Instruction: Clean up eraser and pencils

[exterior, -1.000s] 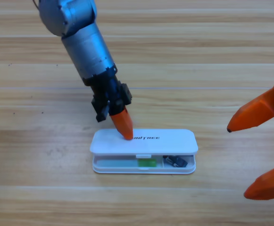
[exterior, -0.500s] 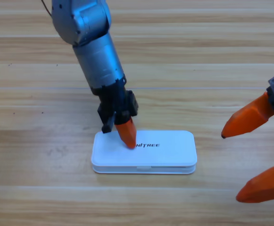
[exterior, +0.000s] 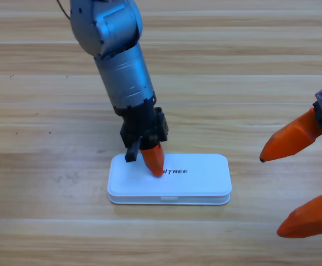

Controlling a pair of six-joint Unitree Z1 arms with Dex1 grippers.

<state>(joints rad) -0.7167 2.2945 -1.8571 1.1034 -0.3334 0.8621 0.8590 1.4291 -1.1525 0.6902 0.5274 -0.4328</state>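
Observation:
A white case [exterior: 199, 183] lies flat on the wooden table, lid down. The eraser and the pencils are hidden inside it. My left gripper [exterior: 154, 162] points down with its orange jaws together, the tip resting on the lid near the printed lettering. My right gripper [exterior: 285, 191] waits at the right edge, open, one orange jaw above the other, holding nothing.
The left arm's grey body [exterior: 122, 61] slants down from the top left over the table behind the case. The wooden table [exterior: 50, 221] surrounds the case on all sides.
The case lid, ajar a second ago with the green pencil and the eraser showing, now lies shut. My left gripper moved slightly right along the lid. The right gripper shifted a little left.

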